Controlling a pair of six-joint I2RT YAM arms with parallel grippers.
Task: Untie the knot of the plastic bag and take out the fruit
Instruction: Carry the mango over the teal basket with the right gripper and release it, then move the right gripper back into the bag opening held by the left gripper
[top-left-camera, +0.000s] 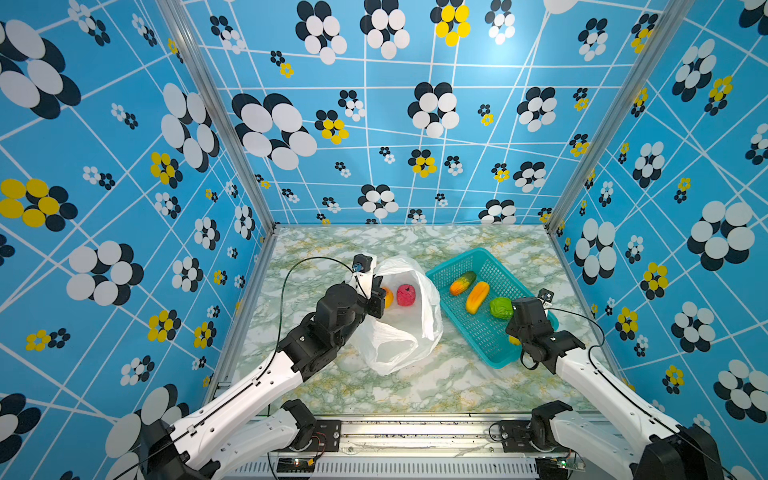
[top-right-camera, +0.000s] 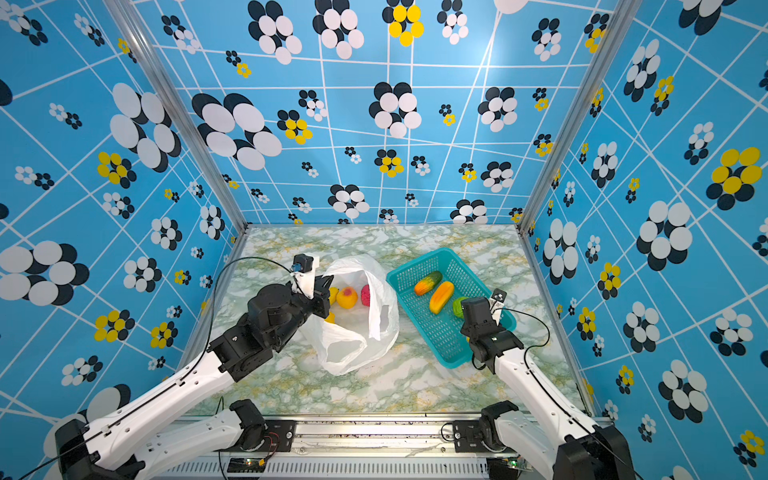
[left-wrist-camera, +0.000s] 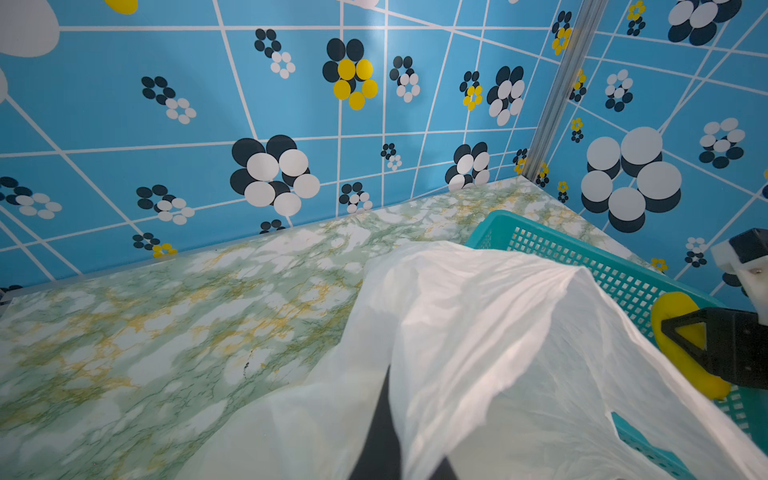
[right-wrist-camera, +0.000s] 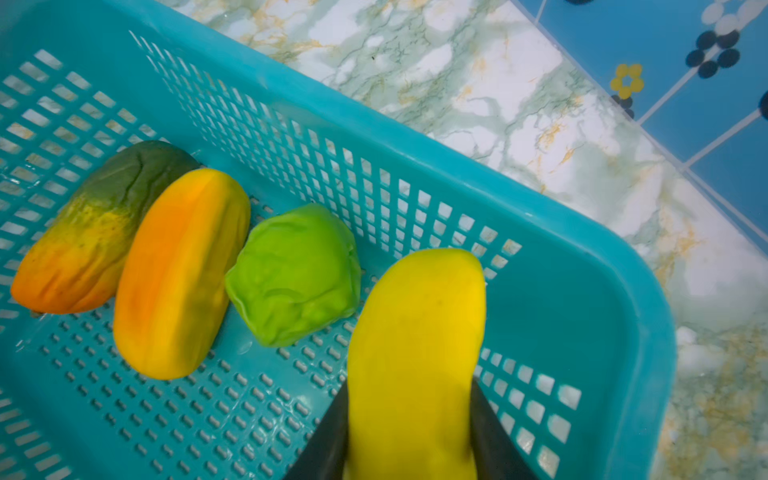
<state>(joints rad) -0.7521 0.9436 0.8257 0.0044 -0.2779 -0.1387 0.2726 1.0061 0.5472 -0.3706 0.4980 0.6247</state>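
The plastic bag (top-left-camera: 399, 332) lies open on the marble table, and no knot shows; its loop handles hang loose. My left gripper (top-left-camera: 378, 297) is shut on the bag's near-left rim and holds the mouth up; in the left wrist view the film drapes over a dark finger (left-wrist-camera: 384, 424). A pinkish-red fruit (top-left-camera: 406, 295) and an orange-yellow one (top-right-camera: 347, 297) lie inside. My right gripper (right-wrist-camera: 409, 386) sits low in the teal basket (right-wrist-camera: 415, 158), its fingers pressed on both sides of a yellow fruit (right-wrist-camera: 415, 332).
The basket (top-left-camera: 457, 259) stands right of the bag and touches it. It holds an orange-green oblong fruit (right-wrist-camera: 95, 232), a yellow-orange oblong one (right-wrist-camera: 178, 274) and a round green one (right-wrist-camera: 295, 274). Patterned blue walls close three sides.
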